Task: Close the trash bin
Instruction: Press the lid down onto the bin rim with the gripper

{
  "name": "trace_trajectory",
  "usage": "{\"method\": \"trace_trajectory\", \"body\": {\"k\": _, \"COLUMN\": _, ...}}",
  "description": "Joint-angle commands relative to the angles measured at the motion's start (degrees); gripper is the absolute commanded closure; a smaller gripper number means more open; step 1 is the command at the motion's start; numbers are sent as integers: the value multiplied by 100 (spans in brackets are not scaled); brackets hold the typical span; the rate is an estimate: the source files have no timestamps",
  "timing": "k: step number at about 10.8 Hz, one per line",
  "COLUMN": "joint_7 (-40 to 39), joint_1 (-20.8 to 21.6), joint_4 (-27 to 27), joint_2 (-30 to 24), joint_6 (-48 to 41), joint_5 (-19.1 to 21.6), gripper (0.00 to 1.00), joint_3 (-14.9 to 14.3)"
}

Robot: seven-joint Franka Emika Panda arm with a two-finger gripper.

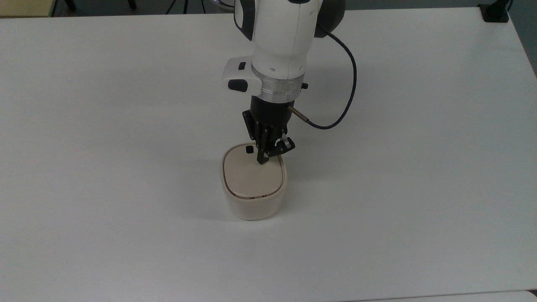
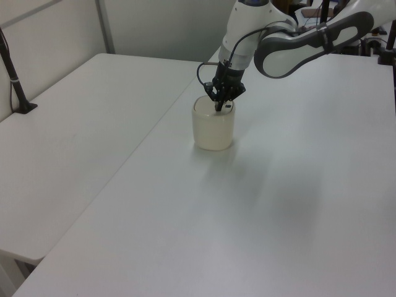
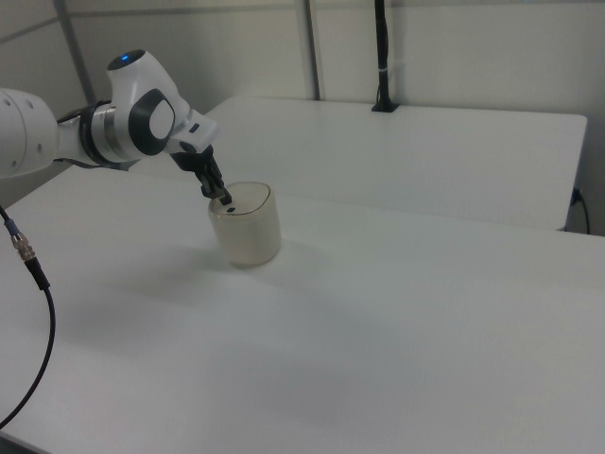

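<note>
The trash bin (image 1: 254,208) is a small cream-white rounded-square tub standing mid-table, also seen in the left view (image 2: 214,128) and the right view (image 3: 250,235). Its beige lid (image 1: 250,177) lies flat inside the rim, with a small black latch button (image 1: 249,149) at the far edge. My gripper (image 1: 262,160) points down at a slant, shut with nothing held. Its tip rests on the lid's far part, just to the top view's right of the button. The same contact shows from the side, gripper (image 2: 218,107) and gripper (image 3: 220,199).
The bin stands on a wide white table (image 1: 419,176). A black cable (image 1: 350,88) loops off the wrist on the top view's right. A second white table (image 2: 80,124) adjoins on the left view's left, with a black post (image 2: 12,74) on it.
</note>
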Motion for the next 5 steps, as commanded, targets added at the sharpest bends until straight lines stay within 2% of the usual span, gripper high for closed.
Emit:
{"method": "trace_trajectory", "body": {"k": 1, "joint_7": -5, "joint_1": -47, "joint_4": -392, "joint_2": -67, "joint_6": -231, "joint_5": -68, "gripper": 100, "joint_3": 52}}
{"method": "trace_trajectory", "body": {"k": 5, "joint_7": 48, "joint_1": -56, "joint_4": -339, "joint_2": -5, "joint_6": -231, "joint_5": -59, "gripper": 100, "joint_3": 52}}
